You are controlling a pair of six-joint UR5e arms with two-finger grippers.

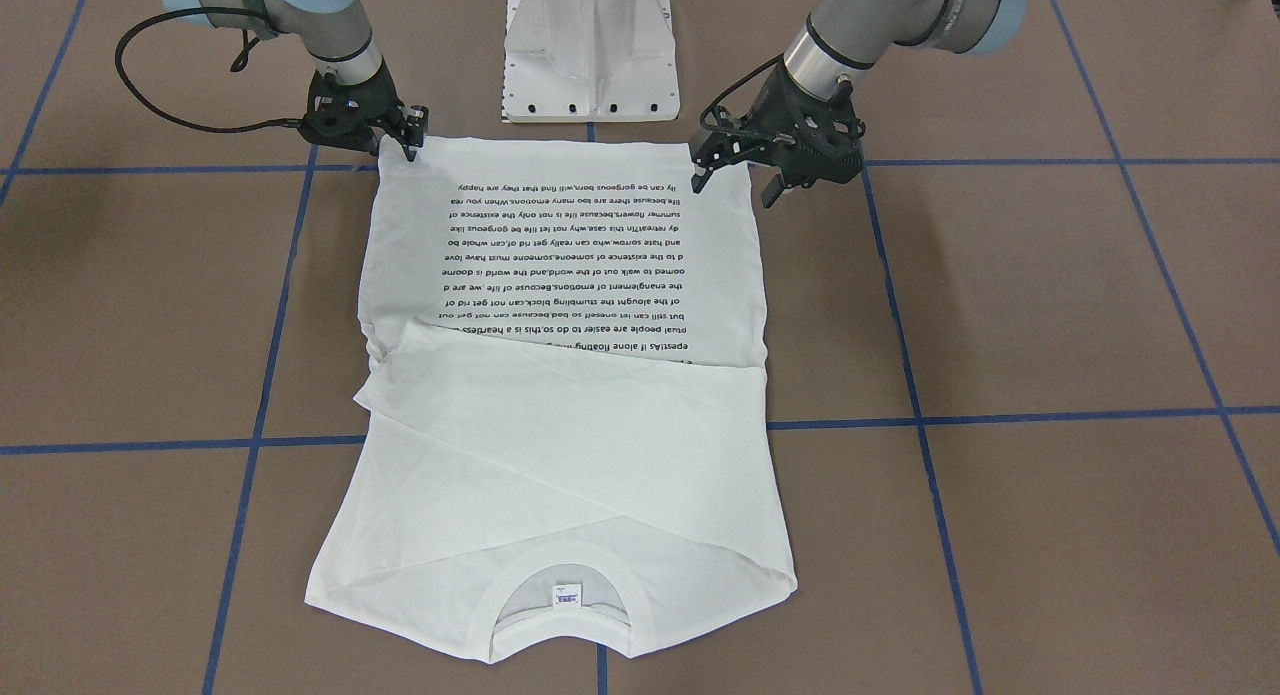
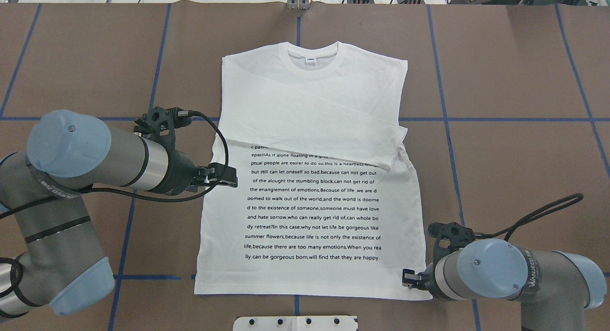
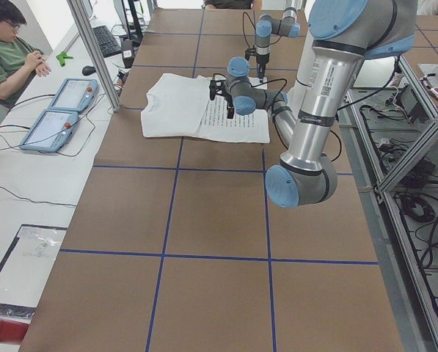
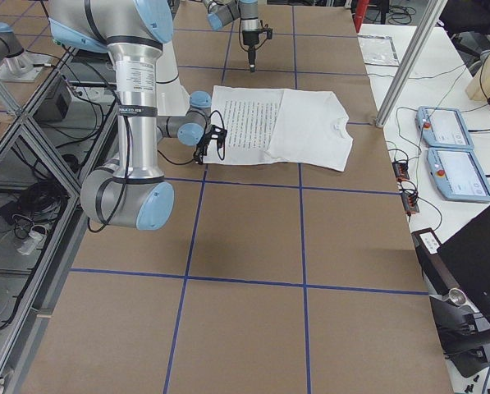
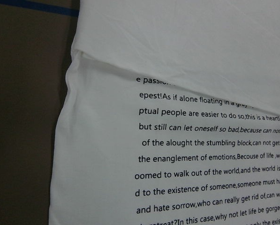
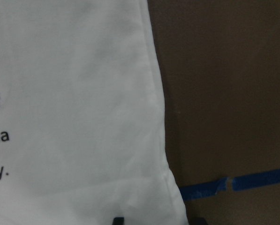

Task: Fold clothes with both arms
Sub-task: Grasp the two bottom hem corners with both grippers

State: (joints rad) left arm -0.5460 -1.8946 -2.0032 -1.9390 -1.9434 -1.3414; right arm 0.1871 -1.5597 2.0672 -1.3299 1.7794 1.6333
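The white long-sleeved T-shirt point(image 1: 560, 425) lies flat on the brown table, printed text up, collar point(image 2: 312, 59) on the far side from me, both sleeves folded across the chest point(image 2: 314, 116). My left gripper point(image 1: 736, 183) is open and empty, raised above the shirt's left side edge; it also shows in the overhead view point(image 2: 233, 175). Its wrist view shows the edge and text point(image 5: 177, 140) from well above. My right gripper point(image 2: 405, 278) is open, low at the near right hem corner point(image 6: 172, 187), with its fingertips point(image 6: 117, 220) right at that corner.
The white pedestal base point(image 1: 590, 55) stands just behind the hem. Blue tape lines point(image 2: 500, 120) grid the table. In the exterior left view an operator point(image 3: 9, 51) sits past the table's far edge with two tablets point(image 3: 61, 110) and cables.
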